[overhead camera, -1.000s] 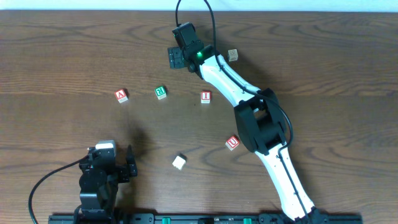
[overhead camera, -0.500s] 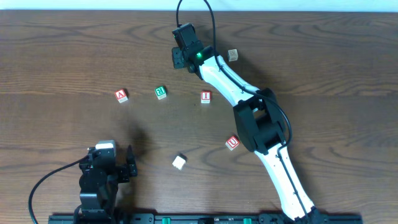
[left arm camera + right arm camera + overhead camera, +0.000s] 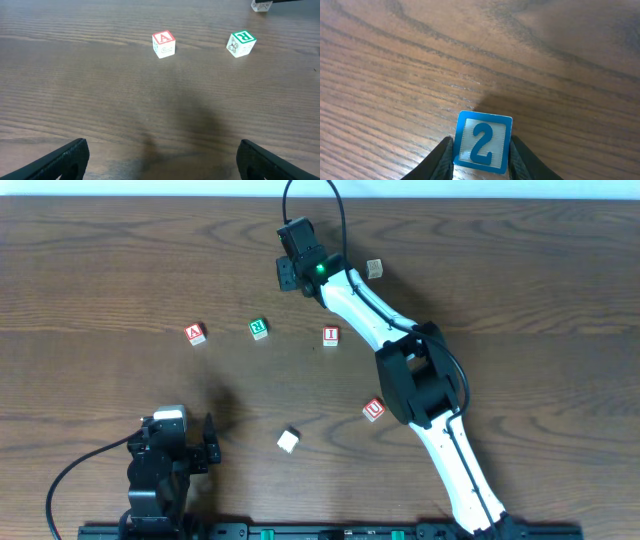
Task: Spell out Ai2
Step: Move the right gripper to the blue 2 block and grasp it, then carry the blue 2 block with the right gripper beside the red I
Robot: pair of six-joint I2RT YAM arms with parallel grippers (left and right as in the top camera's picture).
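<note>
My right gripper [image 3: 287, 275] is at the far middle of the table, shut on the blue "2" block [image 3: 483, 142], its fingers [image 3: 482, 156] pressing both sides of it. The red "A" block [image 3: 196, 333] lies at the left and also shows in the left wrist view [image 3: 163, 44]. The red "I" block [image 3: 331, 335] lies near the middle. My left gripper [image 3: 180, 448] rests open and empty at the near left; its fingertips [image 3: 161, 159] are wide apart.
A green "R" block [image 3: 259, 328] sits between the A and I blocks, and shows in the left wrist view [image 3: 241, 43]. A red "U" block [image 3: 373, 409], a white block [image 3: 288, 441] and a tan block [image 3: 374, 268] also lie on the wooden table [image 3: 90, 270].
My right gripper closed on the 2 block between one second ago and half a second ago; it has stayed still since. The left arm has not moved.
</note>
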